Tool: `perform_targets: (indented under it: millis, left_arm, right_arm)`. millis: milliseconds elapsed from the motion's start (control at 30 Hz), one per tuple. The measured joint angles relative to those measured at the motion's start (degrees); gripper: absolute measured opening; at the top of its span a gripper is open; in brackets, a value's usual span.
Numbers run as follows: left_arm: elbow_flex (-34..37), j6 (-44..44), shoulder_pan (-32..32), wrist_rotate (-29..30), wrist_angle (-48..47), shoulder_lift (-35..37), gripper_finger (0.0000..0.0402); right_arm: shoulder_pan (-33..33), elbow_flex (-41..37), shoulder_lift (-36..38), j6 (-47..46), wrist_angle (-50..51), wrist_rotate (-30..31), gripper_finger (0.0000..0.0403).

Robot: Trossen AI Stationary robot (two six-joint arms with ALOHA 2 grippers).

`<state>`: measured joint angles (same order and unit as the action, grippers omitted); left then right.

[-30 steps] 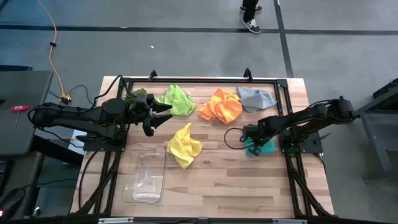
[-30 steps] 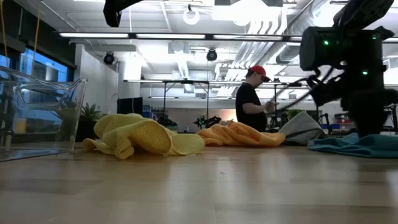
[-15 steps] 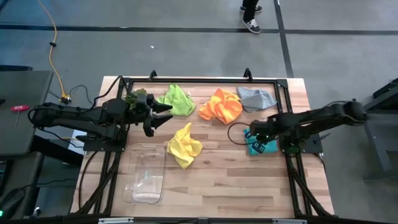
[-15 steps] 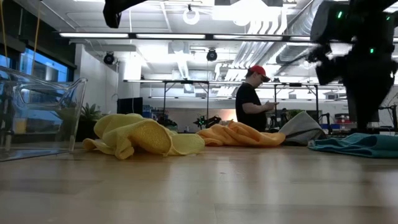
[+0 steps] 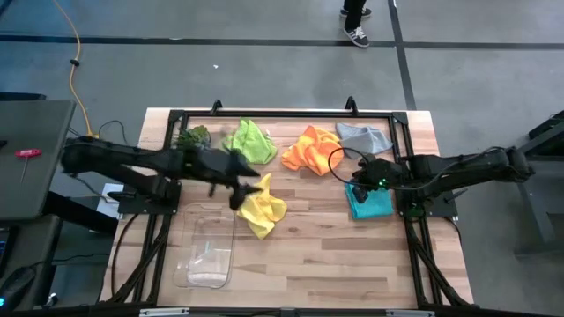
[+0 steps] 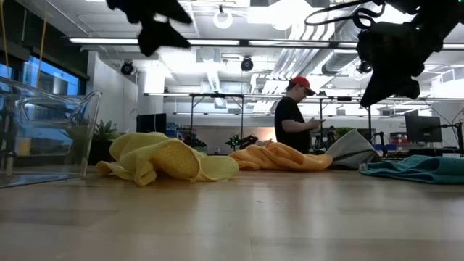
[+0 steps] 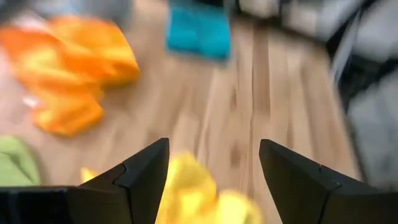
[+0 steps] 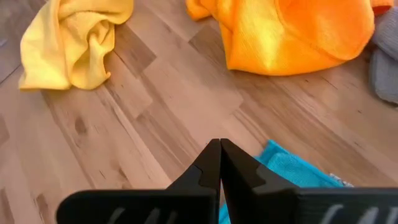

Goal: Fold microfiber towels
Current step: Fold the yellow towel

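We observed the bench carrying five towels: lime green, orange, grey, yellow and teal. The left gripper, fingers spread, hung above the yellow towel; the right gripper, fingers closed and empty, hung beside the teal one. We judged the cloths light, limp and non-slippery, best pinched at a corner or edge.

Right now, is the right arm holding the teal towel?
No. The right fingers are shut and empty above the teal towel.
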<state>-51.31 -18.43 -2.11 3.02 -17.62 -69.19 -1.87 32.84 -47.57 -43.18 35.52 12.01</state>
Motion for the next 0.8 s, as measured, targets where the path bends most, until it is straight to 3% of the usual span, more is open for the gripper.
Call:
perform_targets:
  millis: [133, 300, 467, 633, 800]
  left_arm:
    - [-5.8, 5.9, 4.7, 0.0, -6.5, -12.0, 0.0241]
    - [-13.6, 6.4, 9.6, 1.2, -11.2, -25.3, 0.0241]
    - [-22.8, 6.0, 13.3, 7.2, -17.8, -36.8, 0.0241]
    - [-29.7, 3.7, 14.9, 8.1, -22.8, -43.2, 0.0241]
    - [-31.1, 0.7, 15.7, 12.4, -24.0, -46.0, 0.0241]
  right_arm:
    - [0.0, 0.0, -0.4, -2.4, 0.0, 0.0, 0.0]
    - [0.0, 0.0, -0.7, -3.0, 0.3, 0.7, 0.0]
    - [0.0, 0.0, -0.9, -2.9, 0.7, 3.8, 0.0]
    - [0.0, 0.0, -0.9, -1.7, 0.8, 4.1, 0.0]
    - [0.0, 0.0, -0.9, -0.3, 1.3, 4.5, 0.0]
